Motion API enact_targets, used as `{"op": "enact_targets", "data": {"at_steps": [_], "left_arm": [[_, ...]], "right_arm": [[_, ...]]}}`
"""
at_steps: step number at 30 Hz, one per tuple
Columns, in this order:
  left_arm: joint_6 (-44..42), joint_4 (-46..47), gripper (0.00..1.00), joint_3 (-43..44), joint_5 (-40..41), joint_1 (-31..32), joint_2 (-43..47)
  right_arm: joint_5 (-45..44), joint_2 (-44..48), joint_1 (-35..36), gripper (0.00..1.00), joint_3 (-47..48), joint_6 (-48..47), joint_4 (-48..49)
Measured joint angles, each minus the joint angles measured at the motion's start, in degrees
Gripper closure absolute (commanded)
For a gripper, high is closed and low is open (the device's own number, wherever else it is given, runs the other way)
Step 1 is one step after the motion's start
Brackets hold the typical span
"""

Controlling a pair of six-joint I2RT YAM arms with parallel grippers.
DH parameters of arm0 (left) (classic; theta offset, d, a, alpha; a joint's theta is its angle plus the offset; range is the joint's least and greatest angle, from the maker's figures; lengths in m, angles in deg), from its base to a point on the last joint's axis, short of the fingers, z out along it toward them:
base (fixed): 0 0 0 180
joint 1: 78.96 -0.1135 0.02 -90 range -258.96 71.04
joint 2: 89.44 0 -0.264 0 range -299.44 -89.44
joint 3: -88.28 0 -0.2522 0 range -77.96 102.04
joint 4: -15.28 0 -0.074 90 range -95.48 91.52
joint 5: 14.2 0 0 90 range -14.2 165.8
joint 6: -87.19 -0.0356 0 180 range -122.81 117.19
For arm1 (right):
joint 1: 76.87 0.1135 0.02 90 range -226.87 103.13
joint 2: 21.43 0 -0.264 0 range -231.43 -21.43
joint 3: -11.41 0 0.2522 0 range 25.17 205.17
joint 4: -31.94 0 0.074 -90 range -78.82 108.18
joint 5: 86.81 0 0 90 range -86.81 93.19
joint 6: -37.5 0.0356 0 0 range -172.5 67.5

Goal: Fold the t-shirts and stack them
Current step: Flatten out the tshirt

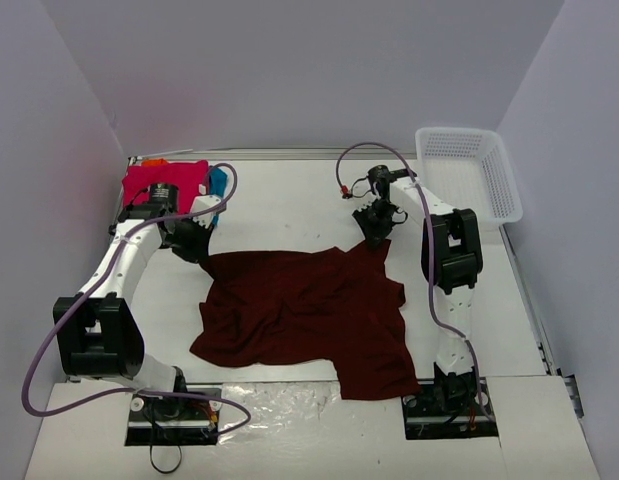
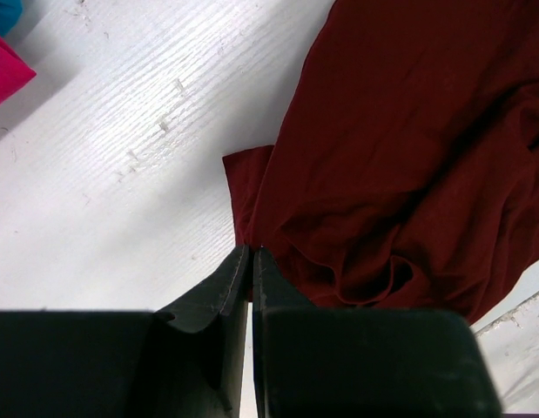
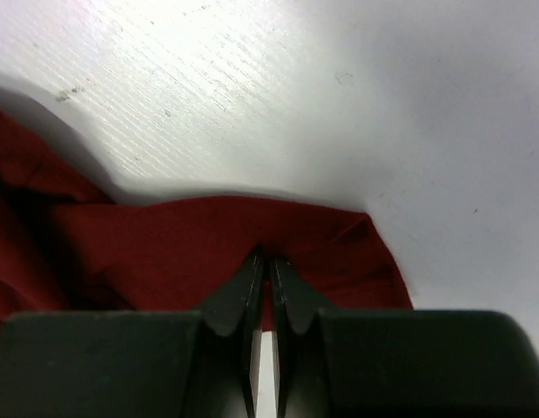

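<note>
Maroon t-shirt [image 3: 208,239] between right gripper [image 3: 262,259] fingers [image 3: 239,292]

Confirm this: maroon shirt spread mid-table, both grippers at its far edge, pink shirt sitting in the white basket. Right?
No. The pink shirt lies on the table at far left, not in the white basket; the top external view shows it. The maroon shirt, left gripper and right gripper are as stated.

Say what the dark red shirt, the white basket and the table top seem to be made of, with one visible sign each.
Dark red shirt: soft matte cloth, possibly knit cotton; it wrinkles and folds limply. Basket: white plastic, apparently rigid; its walls are a grid of holes. Table: hard white board, perhaps painted wood; close views show fine grain lines.
</note>
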Motion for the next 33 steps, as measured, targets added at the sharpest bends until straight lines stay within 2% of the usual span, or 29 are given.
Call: {"op": "enact_targets", "data": {"at_steps": [10,15,18,22,27,33], "left_arm": [[0.8,0.3,0.98,0.2,0.3,0.0,-0.1],[2.6,-0.5,0.98,8.0,1.1,-0.3,-0.9],[3.7,-0.7,0.98,14.0,1.2,-0.4,-0.4],[4.6,-1.3,0.98,18.0,1.2,-0.5,3.1],[4.7,-3.2,0.98,16.6,1.1,-0.5,11.8],[4.7,-4.6,0.98,8.8,0.8,-0.5,21.2]], "right_arm": [[-0.8,1.2,-0.3,1.0,-0.2,-0.6,-0.9],[-0.5,3.2,-3.0,1.0,10.4,-0.7,-5.0],[-0.1,7.8,-5.5,1.0,15.5,-0.7,-5.0],[0.1,17.8,-7.4,1.0,16.2,-0.6,-5.6],[2.1,31.3,-6.4,1.0,8.8,-1.0,-5.8],[4.0,41.7,-6.0,1.0,-5.8,-1.9,-6.6]]}}
